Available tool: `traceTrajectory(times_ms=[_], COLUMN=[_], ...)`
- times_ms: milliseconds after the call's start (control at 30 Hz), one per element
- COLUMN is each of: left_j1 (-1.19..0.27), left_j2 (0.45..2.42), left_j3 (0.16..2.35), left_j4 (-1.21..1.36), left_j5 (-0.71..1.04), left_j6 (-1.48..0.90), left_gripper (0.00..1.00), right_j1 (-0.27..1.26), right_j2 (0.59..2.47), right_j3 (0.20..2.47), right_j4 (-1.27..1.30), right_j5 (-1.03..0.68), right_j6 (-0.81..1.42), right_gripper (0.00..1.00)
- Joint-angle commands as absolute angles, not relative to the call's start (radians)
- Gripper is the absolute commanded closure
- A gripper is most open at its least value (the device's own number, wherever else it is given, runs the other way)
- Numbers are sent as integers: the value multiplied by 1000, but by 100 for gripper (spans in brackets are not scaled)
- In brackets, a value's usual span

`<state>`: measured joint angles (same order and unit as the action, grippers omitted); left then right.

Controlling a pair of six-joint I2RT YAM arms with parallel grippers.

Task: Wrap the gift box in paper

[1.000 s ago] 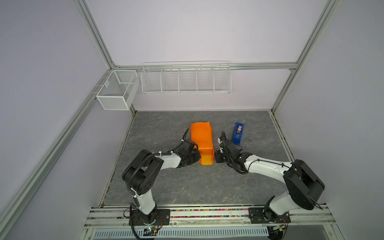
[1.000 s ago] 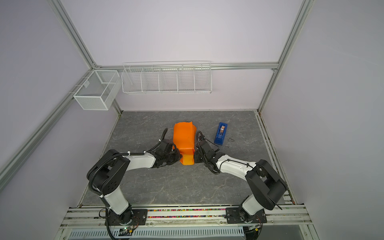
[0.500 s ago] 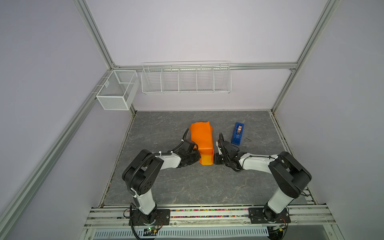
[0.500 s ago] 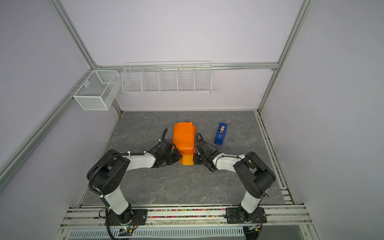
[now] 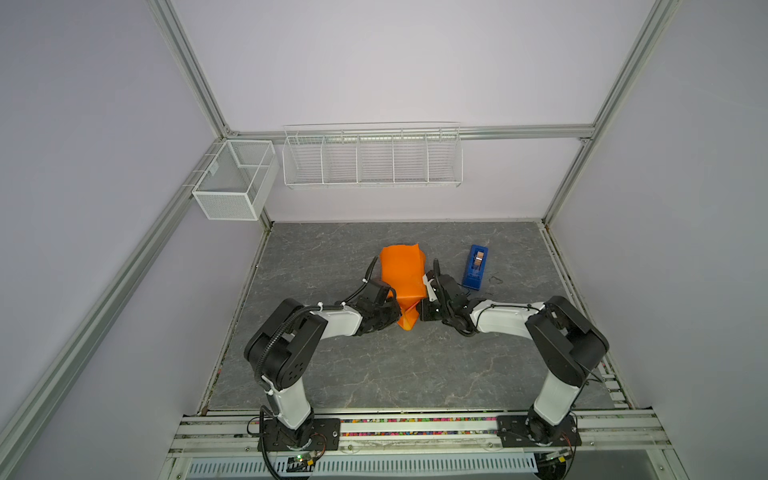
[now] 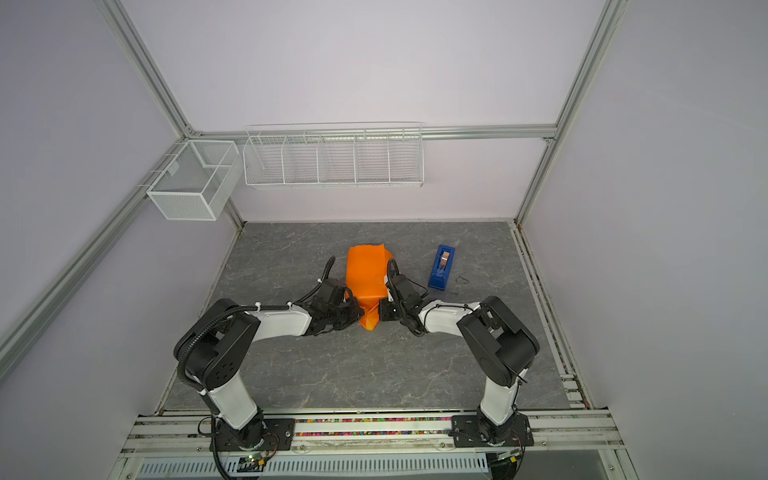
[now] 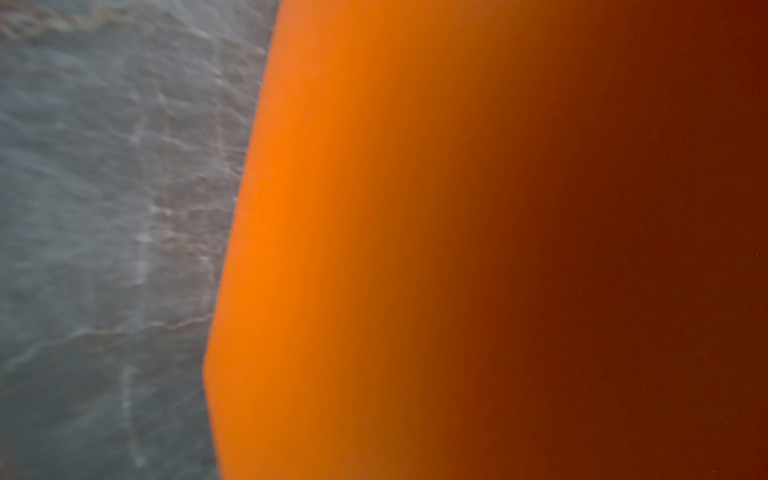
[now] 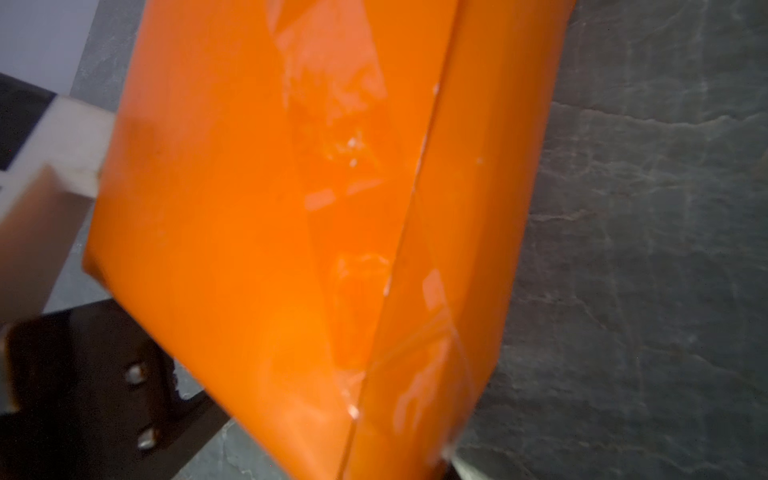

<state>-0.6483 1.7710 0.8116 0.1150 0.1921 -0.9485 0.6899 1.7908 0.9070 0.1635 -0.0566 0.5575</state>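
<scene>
Left tool [image 5: 395,315] closed, tips against the near end of the paper [image 5: 402,270]; pinching a fold or only pressing, cannot tell. Right tool [image 5: 422,311] meets the same end from the opposite side, its gap hidden. Paper lies folded into a long parcel mid-worktop [image 5: 374,374], slightly toward the far edge. Gift box hidden from view. Blue tape dispenser [image 5: 476,268] at the far side, right of the parcel.
</scene>
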Motion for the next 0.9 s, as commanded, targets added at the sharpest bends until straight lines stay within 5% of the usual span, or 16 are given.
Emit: traceTrajectory(times_ms=[0, 867], left_j1=[-643, -644], left_j2=[1807, 1819], left_j3=[820, 827], left_j4=[80, 69], left_j5=[183, 183], left_j6=[-943, -940], left_gripper=[93, 93], right_j1=[694, 710], right_j2=[1826, 1937], right_j3=[941, 975], right_j4=[207, 305], right_j5=[-90, -164], right_j6=[566, 632], right_gripper=[86, 87])
